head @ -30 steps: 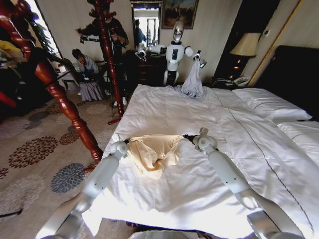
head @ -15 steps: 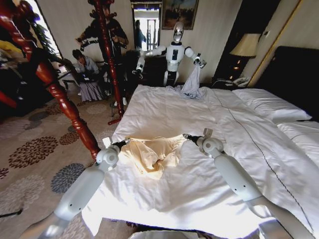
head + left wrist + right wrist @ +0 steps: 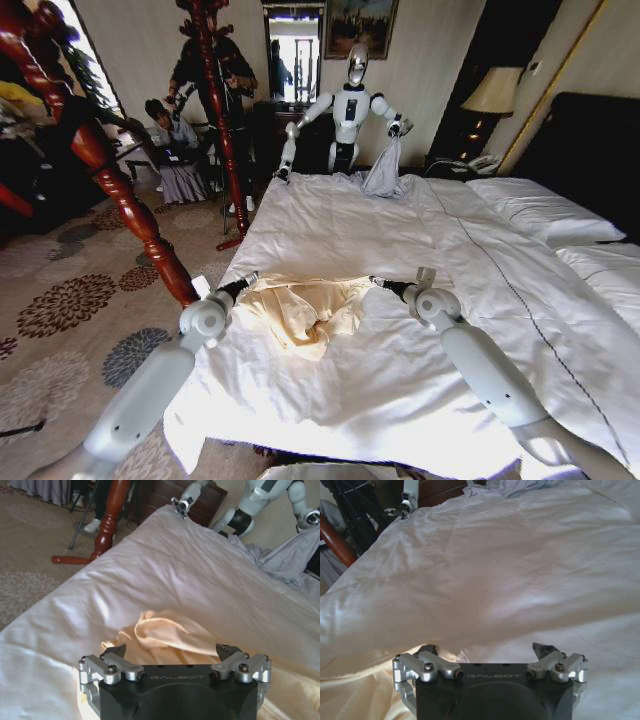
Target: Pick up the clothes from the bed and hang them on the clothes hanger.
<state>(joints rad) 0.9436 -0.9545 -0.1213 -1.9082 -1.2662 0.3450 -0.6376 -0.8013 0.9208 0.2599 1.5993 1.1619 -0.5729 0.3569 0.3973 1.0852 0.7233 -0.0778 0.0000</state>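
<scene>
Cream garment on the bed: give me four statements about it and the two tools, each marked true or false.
1. The cream garment lies crumpled on the white bed. True.
2. The left tool is shut on the garment. False: its fingers stand open at the garment's edge.
3. The right tool is open. True.
4. The garment hangs on a hanger. False: it lies on the bed between the two tools.

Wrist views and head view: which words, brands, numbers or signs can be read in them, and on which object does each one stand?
"GALBOT": on the black body of the left end effector, above the pale cream-yellow wrinkled garment.
"GALBOT": on the black body of the right end effector, over the wide white bed duvet.
Framed picture on the far wall: too small to read any text.
Nothing else readable.
</scene>
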